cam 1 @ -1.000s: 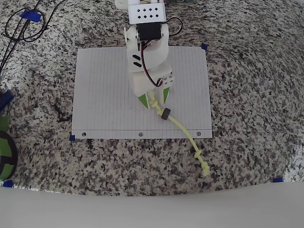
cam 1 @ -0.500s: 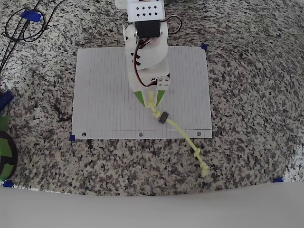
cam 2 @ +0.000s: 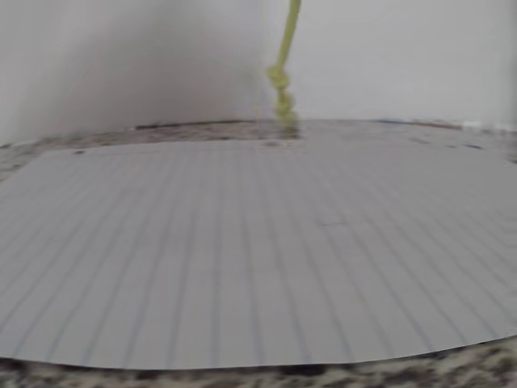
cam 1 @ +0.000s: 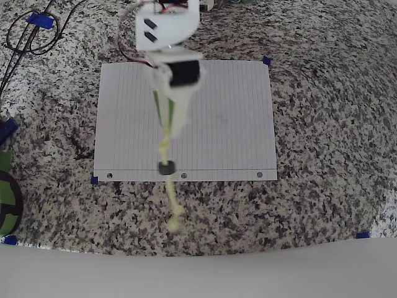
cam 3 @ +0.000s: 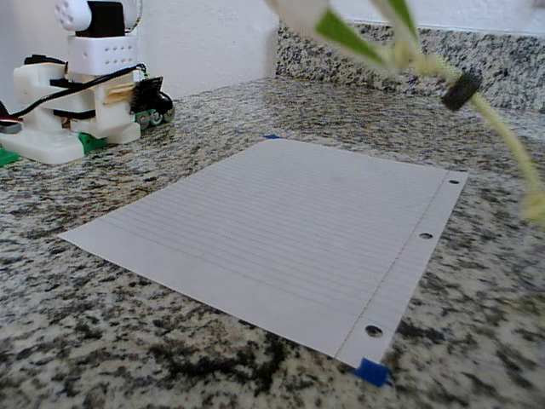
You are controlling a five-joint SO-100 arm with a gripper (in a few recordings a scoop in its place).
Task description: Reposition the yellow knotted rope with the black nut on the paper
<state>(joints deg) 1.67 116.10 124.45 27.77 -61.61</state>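
Rope lifted clear above the paper

The tool point(cam 3: 387, 38) grips the yellow knotted rope point(cam 1: 169, 186) by its upper end; the cord hangs in the air with the black nut point(cam 1: 165, 167) on it, over the paper point(cam 1: 236, 124) on the granite surface point(cam 1: 329, 155).

The overhead view looks straight down, with the arm base at 12 o'clock. The fixed view sits low near the tabletop point(cam 3: 213, 94); the wrist view skims close. All share the paper point(cam 1: 229, 118).
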